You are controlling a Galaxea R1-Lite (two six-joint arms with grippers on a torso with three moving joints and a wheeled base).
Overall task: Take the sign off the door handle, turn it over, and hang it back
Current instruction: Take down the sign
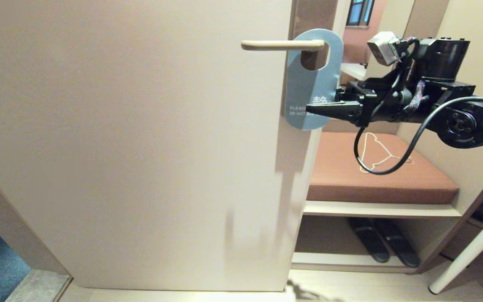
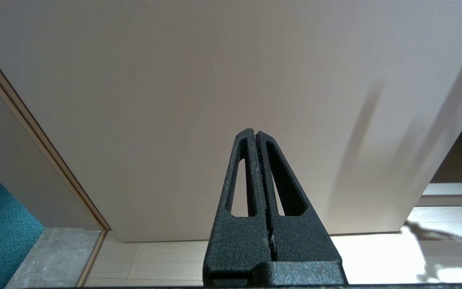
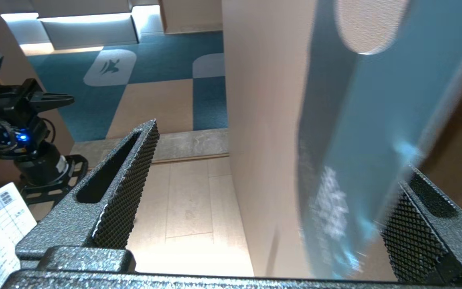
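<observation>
1. The sign (image 1: 308, 90) hangs by its oval hole on the door handle (image 1: 281, 45) in the upper centre of the head view, light blue face outward with "DO NOT DISTURB" partly readable; its lower part tilts slightly away from the door (image 1: 141, 147) edge.
2. The right gripper (image 1: 321, 110) reaches in from the right of the head view, level with the sign's lower end; its fingers stand wide apart, and in the right wrist view the sign (image 3: 359, 140) lies between them, close against the finger (image 3: 419, 224) at lower right and well apart from the finger (image 3: 122, 188) at lower left; whether the near finger actually touches the card cannot be told.
3. The left gripper (image 2: 257, 138) sits low before the door (image 2: 215, 100), fingers pressed together on nothing; it also shows at the left edge of the right wrist view (image 3: 60, 99).
4. Beyond the door edge, right of centre in the head view, a brown cushioned bench (image 1: 413, 180) carries a thin white wire hanger (image 1: 377, 153); dark slippers (image 1: 384, 245) lie on the shelf beneath.
</observation>
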